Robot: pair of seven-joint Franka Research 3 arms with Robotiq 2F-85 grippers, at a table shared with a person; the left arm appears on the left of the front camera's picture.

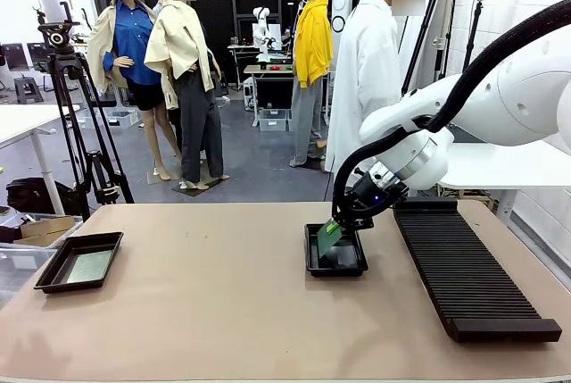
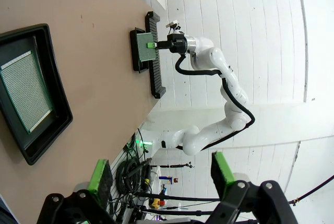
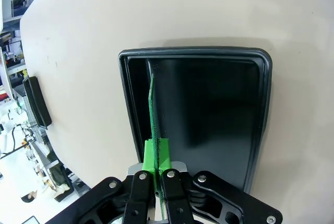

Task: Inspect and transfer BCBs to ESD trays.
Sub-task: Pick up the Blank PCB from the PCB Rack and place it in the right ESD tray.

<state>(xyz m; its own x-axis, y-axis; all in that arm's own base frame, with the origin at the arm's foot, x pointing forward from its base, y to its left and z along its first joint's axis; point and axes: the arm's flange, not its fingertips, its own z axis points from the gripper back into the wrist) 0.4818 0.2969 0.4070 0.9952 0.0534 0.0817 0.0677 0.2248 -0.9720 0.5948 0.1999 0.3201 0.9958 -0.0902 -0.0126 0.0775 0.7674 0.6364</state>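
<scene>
Sits about halfway, judging by the two trays. Counts one BCB as done: lying flat inside the left ESD tray, near the left edge of the bench. Pinches a second BCB by its near edge in the right end effector, pads pressed onto the board. Holds it on its thin edge, tipped down into the middle ESD tray, close along one wall. Places that tray near the middle of the bench, just beside the long black rack. Cannot tell whether the board's lower edge touches the tray floor.

Keeps nothing in the left end effector: fingers spread wide and bare, hanging above the bench with the filled tray off to one side.

Left to do, as a judgement: lower the second board until flat on the tray floor, then open the pads and back away. Calls for care, since a thin board on edge against the wall could catch or topple the wrong way.
</scene>
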